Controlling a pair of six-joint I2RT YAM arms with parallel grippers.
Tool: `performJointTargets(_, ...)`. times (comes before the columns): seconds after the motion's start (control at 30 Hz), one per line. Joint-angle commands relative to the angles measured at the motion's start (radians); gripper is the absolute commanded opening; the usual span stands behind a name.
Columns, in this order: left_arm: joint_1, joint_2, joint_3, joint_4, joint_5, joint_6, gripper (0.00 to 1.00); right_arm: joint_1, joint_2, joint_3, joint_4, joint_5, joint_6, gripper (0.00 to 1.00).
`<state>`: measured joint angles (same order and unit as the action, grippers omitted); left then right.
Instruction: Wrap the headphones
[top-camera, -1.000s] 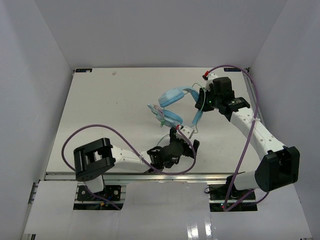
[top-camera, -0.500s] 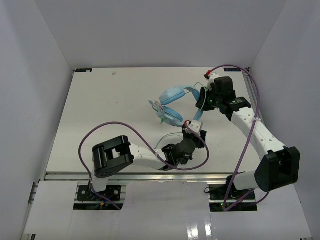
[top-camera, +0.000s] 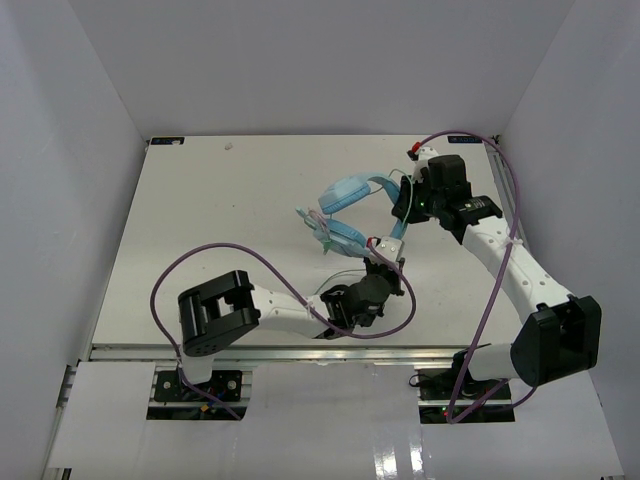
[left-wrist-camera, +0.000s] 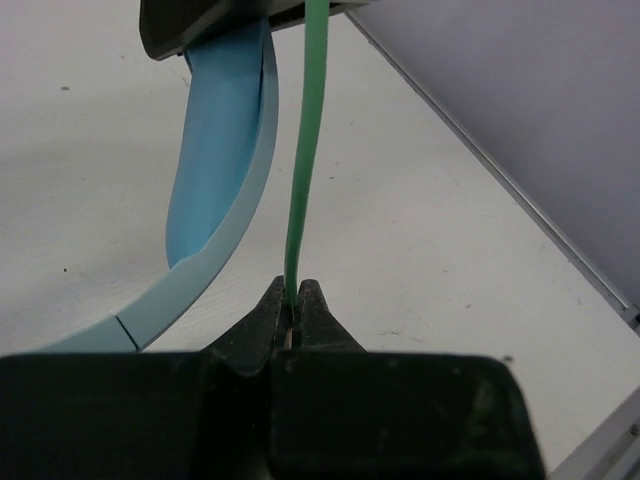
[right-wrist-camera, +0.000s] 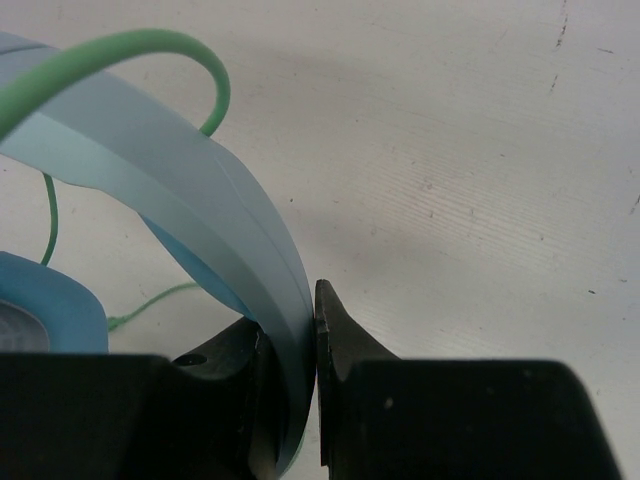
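While the right gripper (right-wrist-camera: 290, 322) clamps the flat headband (right-wrist-camera: 190, 190) of the headphones (top-camera: 345, 197) and holds them over the far right part of the table (top-camera: 200, 220), the left gripper (left-wrist-camera: 293, 300) is pinched fully shut on the thin green cable (left-wrist-camera: 305, 140). The cable runs taut and straight up from the tips, just beside the blue band. The right jaws are closed on the band alone and the left jaws on the cord alone. The ear cups (top-camera: 342, 236) point toward the middle of the table with a loose length of cable near them; from above I cannot tell where the plug lies.

This looks like the start of a winding turn, with the cord caught and ready to be led. The next move probably calls for the left arm to carry the cable in a loop around the band or cups while the right arm holds the set steady. The tension should keep the turn snug without pulling the cord from the tips or the band from the other grip.
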<state>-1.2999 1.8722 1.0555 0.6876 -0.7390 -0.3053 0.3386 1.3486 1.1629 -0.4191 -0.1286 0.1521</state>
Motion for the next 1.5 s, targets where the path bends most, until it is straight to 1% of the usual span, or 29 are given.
performJointTargets(0.0, -0.002, -0.159, -0.012, -0.081, 0.117, -0.062, 0.0, 0.002, -0.046, 0.008, 0.062, 0.008, 0.013, 0.08)
performJointTargets(0.13, -0.004, -0.271, -0.04, -0.167, 0.217, -0.111, 0.0, -0.001, -0.043, 0.002, 0.072, 0.03, -0.008, 0.08)
performJointTargets(0.2, -0.005, -0.326, -0.045, -0.243, 0.26, -0.149, 0.0, -0.001, -0.045, -0.011, 0.084, 0.034, -0.023, 0.08)
performJointTargets(0.33, -0.004, -0.427, -0.038, -0.322, 0.29, -0.17, 0.0, -0.003, -0.049, -0.037, 0.103, 0.014, -0.049, 0.08)
performJointTargets(0.57, -0.004, -0.526, -0.028, -0.41, 0.29, -0.189, 0.0, -0.003, -0.046, -0.054, 0.108, 0.021, -0.072, 0.08)
performJointTargets(0.73, -0.004, -0.557, -0.058, -0.465, 0.357, -0.228, 0.0, -0.004, -0.034, -0.046, 0.106, 0.023, -0.065, 0.08)
performJointTargets(0.8, -0.006, -0.564, -0.076, -0.473, 0.411, -0.25, 0.0, -0.008, -0.028, -0.035, 0.104, 0.018, -0.059, 0.08)
performJointTargets(0.87, -0.006, -0.573, -0.095, -0.473, 0.437, -0.262, 0.0, -0.015, -0.019, -0.024, 0.099, 0.009, -0.052, 0.08)
performJointTargets(1.03, -0.007, -0.58, -0.125, -0.479, 0.475, -0.268, 0.0, -0.063, 0.019, 0.049, 0.053, -0.083, -0.001, 0.08)
performJointTargets(1.27, -0.009, -0.582, -0.17, -0.505, 0.443, -0.266, 0.0, -0.111, 0.04, 0.125, 0.004, -0.198, 0.051, 0.08)
performJointTargets(1.47, -0.009, -0.561, -0.166, -0.542, 0.397, -0.246, 0.0, -0.121, 0.027, 0.134, 0.001, -0.283, 0.087, 0.08)
